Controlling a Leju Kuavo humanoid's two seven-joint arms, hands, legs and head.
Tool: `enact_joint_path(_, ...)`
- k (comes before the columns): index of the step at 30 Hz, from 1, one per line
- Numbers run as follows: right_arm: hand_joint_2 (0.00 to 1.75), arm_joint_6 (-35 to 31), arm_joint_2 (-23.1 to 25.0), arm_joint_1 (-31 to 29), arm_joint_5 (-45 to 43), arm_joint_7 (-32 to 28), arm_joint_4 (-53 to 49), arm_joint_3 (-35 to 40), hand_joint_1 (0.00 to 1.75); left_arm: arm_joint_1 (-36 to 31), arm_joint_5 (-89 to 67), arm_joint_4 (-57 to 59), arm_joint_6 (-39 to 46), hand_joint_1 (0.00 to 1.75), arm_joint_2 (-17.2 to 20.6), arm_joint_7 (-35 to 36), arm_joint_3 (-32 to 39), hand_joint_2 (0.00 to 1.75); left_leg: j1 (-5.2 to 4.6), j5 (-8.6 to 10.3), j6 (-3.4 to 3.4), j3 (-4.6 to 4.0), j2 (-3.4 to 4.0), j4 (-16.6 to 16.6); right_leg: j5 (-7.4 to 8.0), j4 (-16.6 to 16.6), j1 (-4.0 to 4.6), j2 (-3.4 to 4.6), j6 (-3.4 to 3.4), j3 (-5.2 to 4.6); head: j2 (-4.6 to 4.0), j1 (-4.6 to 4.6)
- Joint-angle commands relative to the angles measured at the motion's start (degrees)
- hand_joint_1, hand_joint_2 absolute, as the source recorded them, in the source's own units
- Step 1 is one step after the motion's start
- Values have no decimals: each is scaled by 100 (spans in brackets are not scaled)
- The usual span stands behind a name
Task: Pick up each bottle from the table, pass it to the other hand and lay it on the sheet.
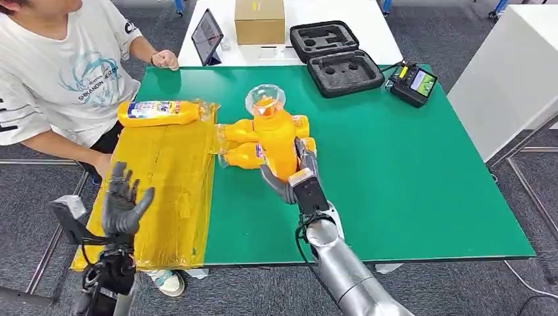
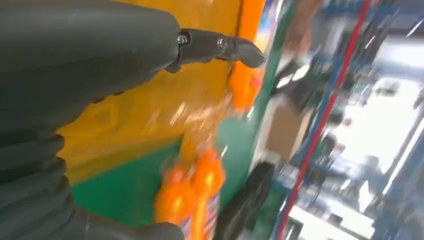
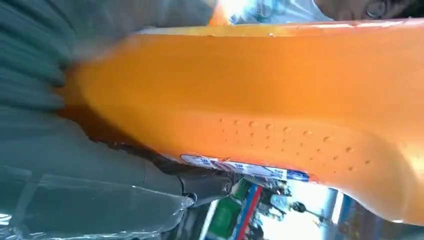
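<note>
Orange bottle point(image 1: 274, 135) stands upright above mid-table, clamped in the right hand point(image 1: 297, 176); the left hand point(image 1: 122, 201) moves empty, fingers spread, over the yellow sheet point(image 1: 164, 191) to its left.

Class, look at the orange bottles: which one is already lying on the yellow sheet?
The bottle at the sheet's far edge, nearest the person. Two others lie on the green table; a fourth is in the right robot hand.
</note>
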Motion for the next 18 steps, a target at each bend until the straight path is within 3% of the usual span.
enact_joint_path(1, 175, 139, 91, -184, -31, 2, 1113, 244, 175, -63, 155, 295, -544, 0, 15, 319, -1322, 175, 0, -5, -4, 17, -18, -5, -10, -3, 0, -15, -4, 23, 0, 2)
enact_joint_path(9, 175, 139, 91, -184, -31, 2, 1113, 244, 175, -63, 155, 295, -544, 0, 15, 319, -1322, 175, 4, -5, -5, 6, -7, -6, -7, -3, 2, -9, -5, 11, 0, 2)
enact_joint_path(18, 175, 85, 542, -353, 423, 2, 1923, 1071, 175, -519, 153, 438, -154, 0, 80, 321, -2146, 175, 12, -14, -10, 13, -9, 4, -15, 3, 10, -6, -9, 21, 0, 4)
